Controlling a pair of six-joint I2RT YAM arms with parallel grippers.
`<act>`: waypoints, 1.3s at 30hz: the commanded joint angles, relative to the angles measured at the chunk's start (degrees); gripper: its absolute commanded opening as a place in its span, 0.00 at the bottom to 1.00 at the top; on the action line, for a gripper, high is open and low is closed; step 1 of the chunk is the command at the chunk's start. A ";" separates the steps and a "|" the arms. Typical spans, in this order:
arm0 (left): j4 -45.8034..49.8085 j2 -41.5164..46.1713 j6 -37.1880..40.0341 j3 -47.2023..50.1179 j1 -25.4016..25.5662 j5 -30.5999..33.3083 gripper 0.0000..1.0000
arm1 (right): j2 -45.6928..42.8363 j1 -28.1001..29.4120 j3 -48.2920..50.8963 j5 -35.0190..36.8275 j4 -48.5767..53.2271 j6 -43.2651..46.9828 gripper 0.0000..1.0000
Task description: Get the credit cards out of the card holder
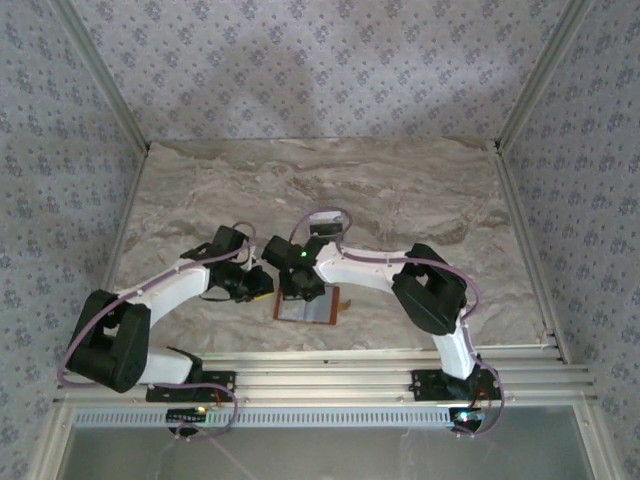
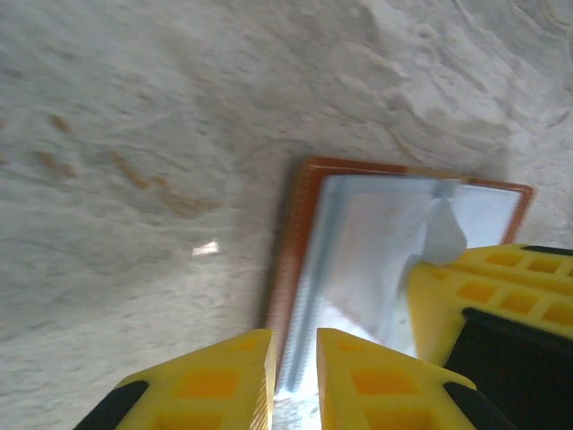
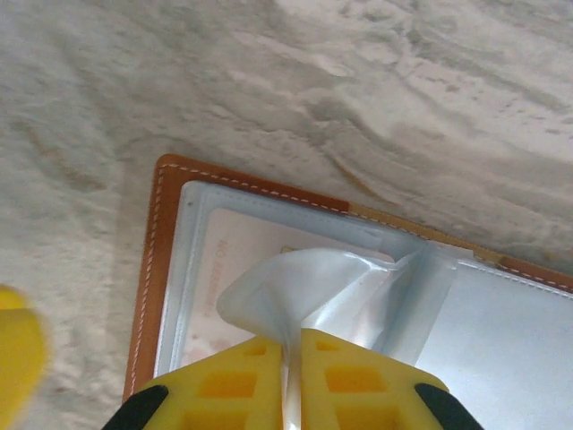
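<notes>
The card holder [image 1: 312,308] lies open on the marble table near the front edge, its orange-brown border [image 3: 150,269] framing clear plastic sleeves. A whitish-pink credit card [image 3: 235,269] sits inside a sleeve. My right gripper [image 3: 293,339] is shut on a clear sleeve flap [image 3: 295,287], which is lifted and curled above that card. My left gripper [image 2: 294,345] stands at the holder's edge [image 2: 295,233], its jaws nearly together over the brown border and lining. From above, the left gripper [image 1: 262,283] and the right gripper [image 1: 300,290] are close together at the holder's left side.
A yellow fingertip [image 2: 483,296] of the right gripper reaches in beside the lifted flap. A blurred yellow fingertip [image 3: 16,349] of the left gripper shows left of the holder. Marble table [image 1: 330,190] stretches beyond, with metal rails [image 1: 380,365] in front.
</notes>
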State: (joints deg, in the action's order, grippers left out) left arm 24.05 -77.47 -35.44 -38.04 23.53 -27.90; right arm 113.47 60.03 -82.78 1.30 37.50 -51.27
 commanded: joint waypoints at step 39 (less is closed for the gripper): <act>-3.69 -13.62 -3.89 0.96 3.29 0.74 0.16 | -13.96 0.26 13.21 16.27 16.70 -1.04 0.30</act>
State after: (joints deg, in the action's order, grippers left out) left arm 15.81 -89.01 -40.53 -37.89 27.11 -32.56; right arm 102.69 59.94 -70.72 14.02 48.88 -50.19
